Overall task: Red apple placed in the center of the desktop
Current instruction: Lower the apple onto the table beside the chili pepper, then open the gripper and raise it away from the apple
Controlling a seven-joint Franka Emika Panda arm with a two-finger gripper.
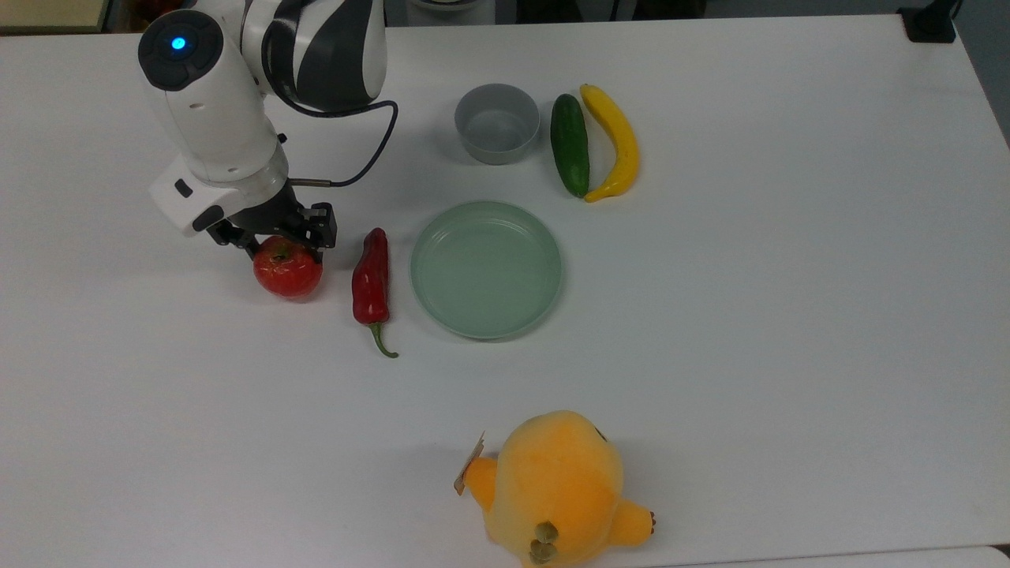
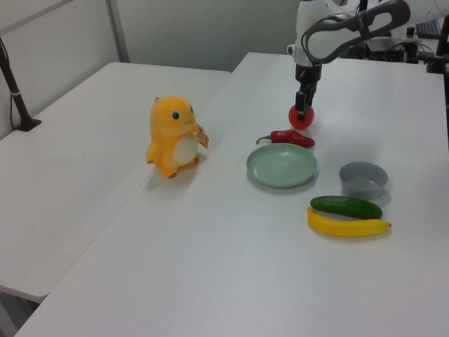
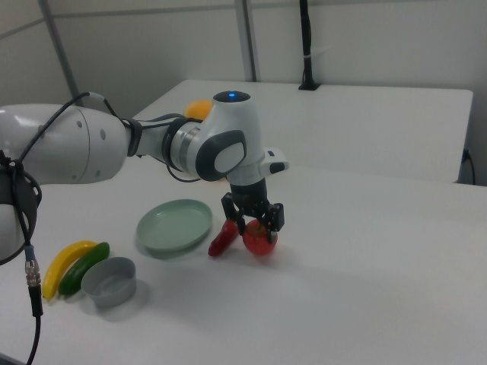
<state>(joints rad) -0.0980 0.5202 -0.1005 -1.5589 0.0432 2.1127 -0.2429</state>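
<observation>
down at the table, pincer clamped on the apple

the pincer (image 1: pixel 278 237) grips the red apple (image 1: pixel 288 269) from above, with the apple at or just above the table (image 1: pixel 789 315) — can't tell if it's actually touching yet. it sits just beside the red chili pepper (image 1: pixel 372 278), on the top view's left of it, and the pale green plate (image 1: pixel 486 268) is on the pepper's other side. what worries me: the apple is round, so if it's let go before it's properly seated it could roll — likely into the pepper, since that's so close. also this spot looks off to one side of the middle to me, so dropping it here may miss the goal. containers: the plate holds nothing, and the grey bowl (image 1: pixel 497 123) next to the cucumber (image 1: pixel 570 144) and banana (image 1: pixel 618 140) looks bare inside too.
</observation>
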